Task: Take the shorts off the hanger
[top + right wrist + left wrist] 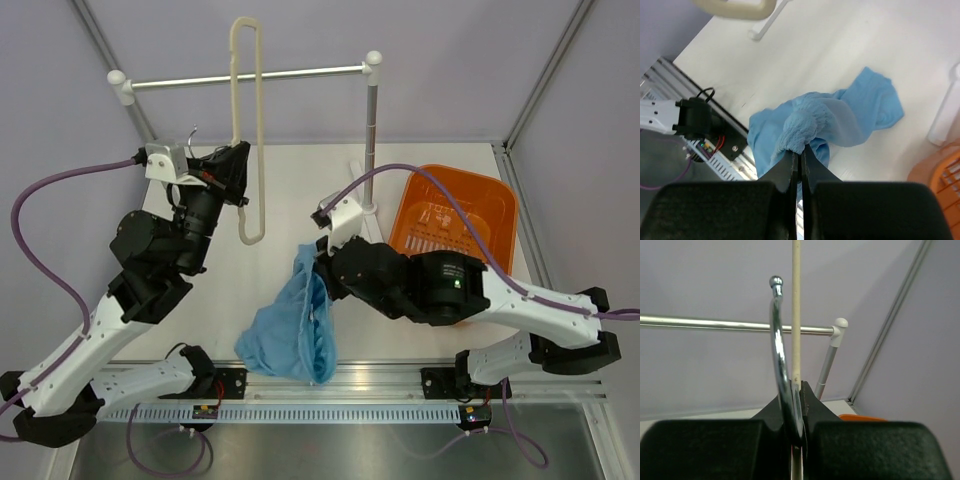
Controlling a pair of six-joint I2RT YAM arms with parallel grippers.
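Note:
The cream hanger (247,120) stands on end in the air, bare of cloth, its loop crossing the silver rail. My left gripper (232,165) is shut on it where the metal hook (778,365) meets the cream bar (796,310). The light-blue shorts (290,330) hang free of the hanger from my right gripper (318,258), which is shut on a bunched fold (805,127). The rest of the shorts trails onto the table near the front rail.
A silver rail (250,76) on a post (374,130) spans the back. An orange basket (455,215) sits at the right, beside the right arm. Purple walls close in the sides and back.

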